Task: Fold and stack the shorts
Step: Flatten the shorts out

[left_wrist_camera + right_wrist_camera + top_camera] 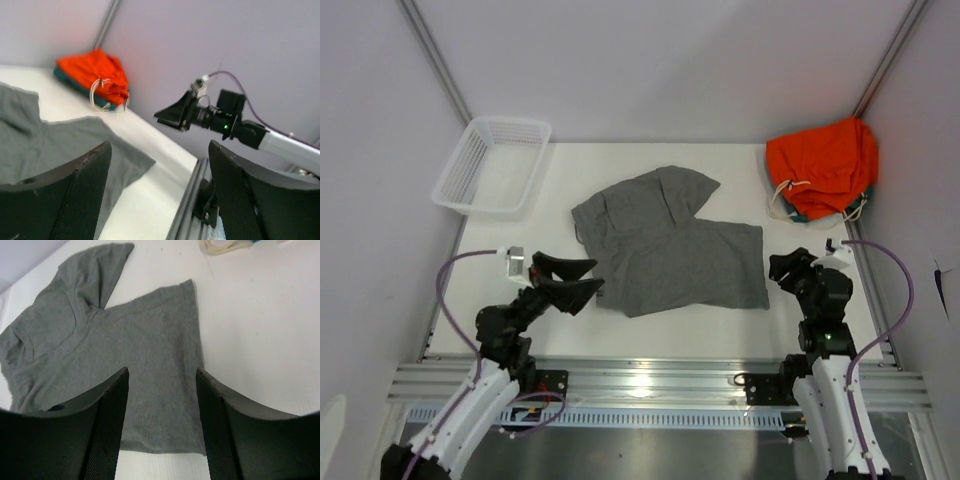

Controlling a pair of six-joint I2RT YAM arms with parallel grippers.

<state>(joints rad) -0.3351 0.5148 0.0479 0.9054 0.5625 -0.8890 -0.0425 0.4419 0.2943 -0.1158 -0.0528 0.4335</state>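
A pair of grey jersey shorts (670, 250) lies spread in the middle of a white worktop (820, 310). One leg is angled toward the far edge and the other stretches flat toward the right-hand side. The left claw (592, 276) hovers high above the worktop with its jaws wide apart and nothing between them; neither tip touches the fabric. The right claw (788, 267) is poised a little off the right hem, likewise open and empty, and its wrist view looks down on the grey leg between two dark, textured fingers (107, 425).

The knit looks thin, matte and limp, with soft creases at the crotch and a seam curving across the seat. It will probably weigh almost nothing, droop from any single pinch and drag rather than slide, so a clean fold likely needs both claws gripping stitched edges, at the hem corners or the waistband, where the doubled cloth gives more to bite on.

A white plastic lattice basket (455, 175) sits at the far-left corner. At the far right, an orange garment (820, 165) with a white drawstring (782, 195) rests folded.
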